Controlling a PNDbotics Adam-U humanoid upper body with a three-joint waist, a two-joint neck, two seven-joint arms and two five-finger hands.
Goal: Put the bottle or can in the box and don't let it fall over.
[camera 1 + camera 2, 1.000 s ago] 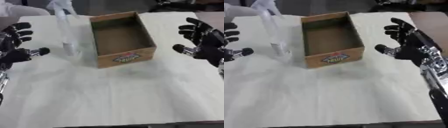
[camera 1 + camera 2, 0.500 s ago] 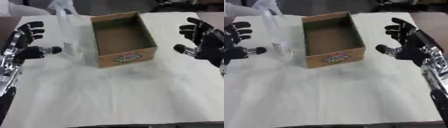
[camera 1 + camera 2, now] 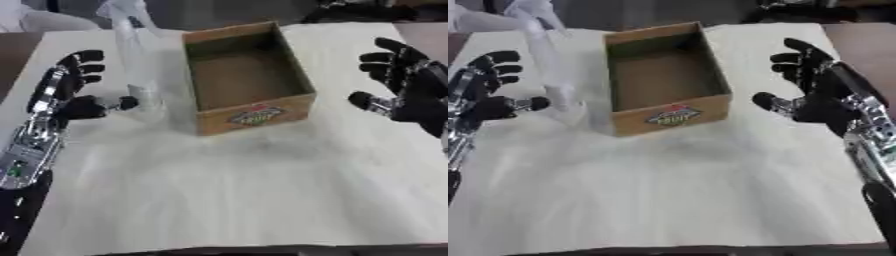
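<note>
A tall clear bottle (image 3: 137, 70) stands upright on the table just left of the open cardboard box (image 3: 248, 75). A person's white-gloved hand (image 3: 125, 9) holds the bottle's top from the far edge. My left hand (image 3: 72, 92) is open beside the bottle on its left, thumb tip close to its lower part, fingers spread. To the right of the box my right hand (image 3: 820, 90) is open, palm facing the box, apart from it. The box is empty inside and has a label on its near wall.
The table (image 3: 245, 195) is covered with a pale cloth. A dark strip of bare table edge shows at the far left (image 3: 13, 50) and far right (image 3: 859, 40).
My left hand has moved in from the left edge toward the bottle. The right hand has barely moved.
</note>
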